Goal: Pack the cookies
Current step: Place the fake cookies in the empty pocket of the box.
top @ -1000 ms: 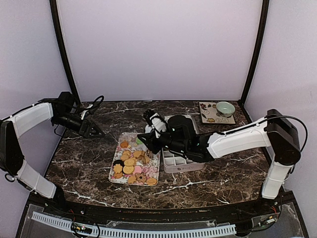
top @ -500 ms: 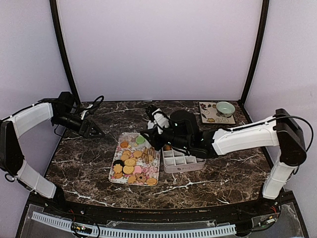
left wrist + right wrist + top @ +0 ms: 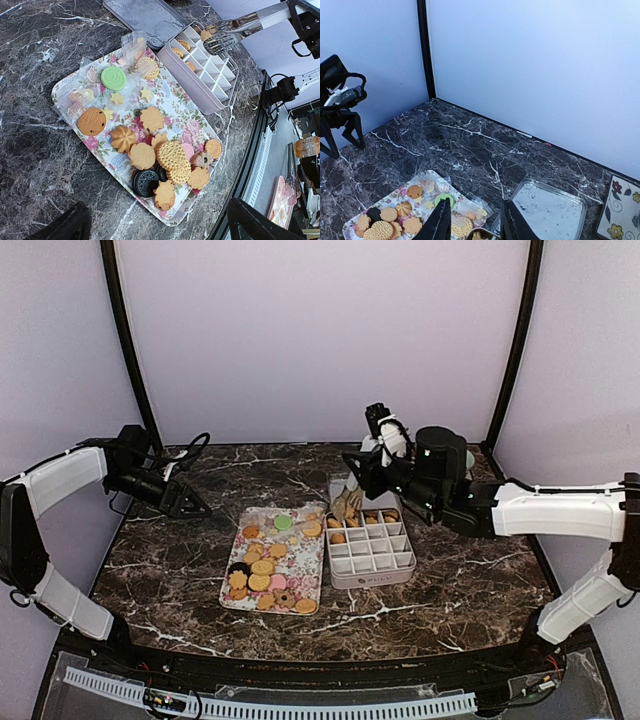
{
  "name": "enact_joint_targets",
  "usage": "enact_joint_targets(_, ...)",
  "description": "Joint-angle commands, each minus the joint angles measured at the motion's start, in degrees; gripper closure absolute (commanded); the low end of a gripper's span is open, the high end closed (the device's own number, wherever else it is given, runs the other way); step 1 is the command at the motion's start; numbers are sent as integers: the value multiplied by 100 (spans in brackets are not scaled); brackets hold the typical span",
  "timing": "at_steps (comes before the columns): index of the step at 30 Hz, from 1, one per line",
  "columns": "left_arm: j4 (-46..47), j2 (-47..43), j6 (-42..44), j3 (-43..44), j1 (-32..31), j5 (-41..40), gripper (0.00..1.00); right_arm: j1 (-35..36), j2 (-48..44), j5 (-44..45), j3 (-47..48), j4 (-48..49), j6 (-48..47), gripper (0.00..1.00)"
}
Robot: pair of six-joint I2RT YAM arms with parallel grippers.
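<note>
Top external: right gripper (image 3: 366, 468), clamped on tongs (image 3: 240, 27) carrying cookie (image 3: 206, 34), has swung from floral tray (image 3: 178, 124) left of divided box (image 3: 370, 578) to above box; drop likely next. Left gripper (image 3: 192, 506) wide open, idle far left of box.

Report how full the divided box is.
Partly filled: the divided box holds cookies only in its far cells; the near cells are bare.

Left pincer (image 3: 197, 508) wide open, right pincer (image 3: 362, 468) outstretched, clamping tongs (image 3: 240, 25)
</note>
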Motion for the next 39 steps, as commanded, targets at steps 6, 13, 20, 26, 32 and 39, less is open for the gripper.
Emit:
enact_joint_targets(6, -118, -63, 25, 63, 28, 39, 2, -125, 3, 117, -367, 140, 6, 82)
enact_joint_targets(13, -125, -67, 25, 64, 34, 25, 2, -145, 69, 61, -408, 124, 19, 80)
enact_joint_targets(20, -125, -59, 35, 64, 35, 26, 3, -145, 28, -1, -491, 86, 68, 63)
enact_joint_targets(26, -125, -50, 25, 55, 37, 50, 3, -144, -43, 22, -447, 8, 18, 58)
enact_joint_targets(32, -125, -98, 43, 37, 33, 44, 2, -142, -101, -28, -327, -47, -30, 60)
enact_joint_targets(39, -135, -94, 37, 50, 35, 56, 3, -145, 2, -77, -135, -63, -51, 68)
